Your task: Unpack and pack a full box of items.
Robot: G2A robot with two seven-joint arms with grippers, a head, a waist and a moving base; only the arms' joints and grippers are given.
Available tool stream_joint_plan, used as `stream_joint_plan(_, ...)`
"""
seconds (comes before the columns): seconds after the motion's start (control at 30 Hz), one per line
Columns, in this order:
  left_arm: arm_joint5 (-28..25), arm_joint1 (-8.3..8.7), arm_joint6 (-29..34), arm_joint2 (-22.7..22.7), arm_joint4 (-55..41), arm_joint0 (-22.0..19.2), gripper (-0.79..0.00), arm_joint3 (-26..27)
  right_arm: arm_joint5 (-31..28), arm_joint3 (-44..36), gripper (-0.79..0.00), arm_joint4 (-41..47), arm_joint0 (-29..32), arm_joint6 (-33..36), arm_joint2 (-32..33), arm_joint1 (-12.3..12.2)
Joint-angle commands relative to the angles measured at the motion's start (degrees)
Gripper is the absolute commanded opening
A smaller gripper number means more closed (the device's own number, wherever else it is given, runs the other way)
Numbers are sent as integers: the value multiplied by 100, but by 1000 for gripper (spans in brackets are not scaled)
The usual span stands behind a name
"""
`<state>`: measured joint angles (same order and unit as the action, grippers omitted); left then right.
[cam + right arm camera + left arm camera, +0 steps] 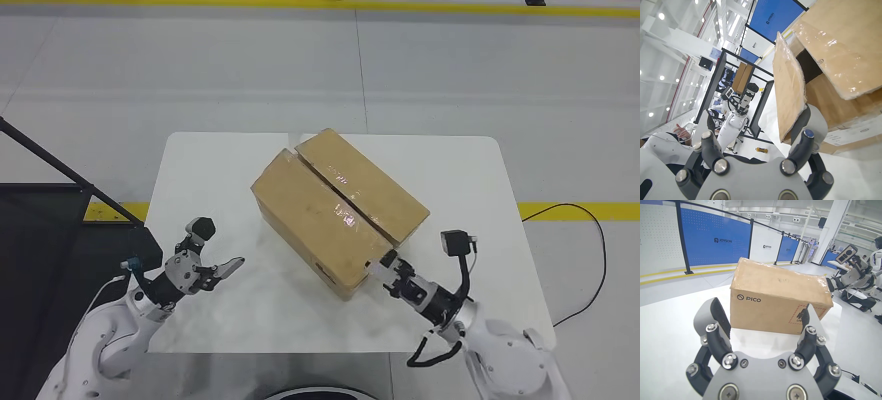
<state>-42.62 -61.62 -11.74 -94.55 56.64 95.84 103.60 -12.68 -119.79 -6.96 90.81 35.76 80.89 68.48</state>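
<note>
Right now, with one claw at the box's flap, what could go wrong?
1. The right claw touches the raised flap with one finger only, jaws open; the flap could slip off and drop shut.
2. The left claw hangs open, apart from the box, so nothing steadies it; a push might slide or turn it.

A pale grey smooth floor [200, 80] crossed by yellow painted lines [580, 210] surrounds the white rounded bench [200, 190]. Far off, blue and white perforated partition panels [706, 241] stand in black frames; round ceiling lamps [661, 16] shine on white beams
</note>
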Motion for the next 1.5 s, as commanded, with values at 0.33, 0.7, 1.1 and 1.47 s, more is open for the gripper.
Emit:
stream_joint_plan(0.33, 153, -4, -8, -167, -225, -11, 0, -43, 47, 3, -529, -654, 8, -567, -303, 5)
stream_joint_plan(0.7, 1285, -52, 423, -237, -526, -187, 0, -190, 85, -38, -785, -943, 66, -859, -397, -4)
stream_joint_plan(1.1, 2639, -119, 1185, 85, -333, -883, 0, -372, -379, -60, -785, -734, 307, -663, -204, -68)
stream_joint_plan(1.47, 2922, -175, 1604, 817, 618, -1865, 0, -962, -831, -139, -785, -520, 712, -461, 195, -155)
